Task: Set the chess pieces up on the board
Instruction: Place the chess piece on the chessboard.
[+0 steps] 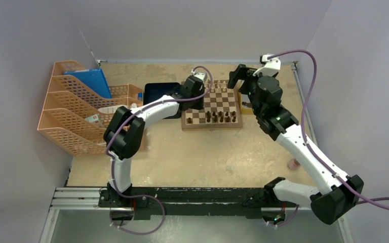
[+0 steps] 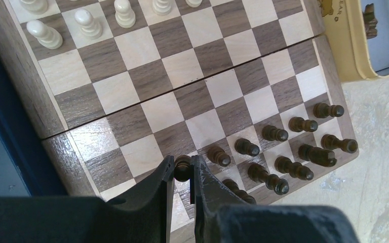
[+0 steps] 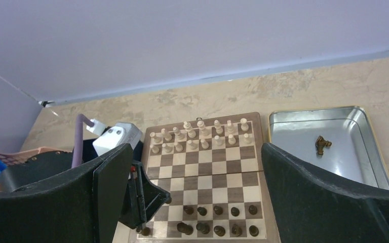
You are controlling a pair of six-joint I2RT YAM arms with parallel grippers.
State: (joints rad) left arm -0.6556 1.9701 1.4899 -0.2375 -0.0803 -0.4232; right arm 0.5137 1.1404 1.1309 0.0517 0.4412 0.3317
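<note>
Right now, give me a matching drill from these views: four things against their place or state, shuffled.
Things:
1. left gripper
2. right gripper
3. white pieces
4. tray

Places or states:
A. wide open, empty
B. on the far rows of the board
C. right of the board, one stray piece inside
D. shut on a dark piece

Pairs: 1-D, 2-A, 3-B, 4-C

You are looking at the board [image 1: 212, 109] lying flat and open, with the dark chess pieces [image 2: 275, 133] standing in two rows along its near edge, toward its right side. One dark pawn [image 2: 183, 166] is sitting pinched in the left gripper [image 2: 182, 161] by the board's near-left corner.
</note>
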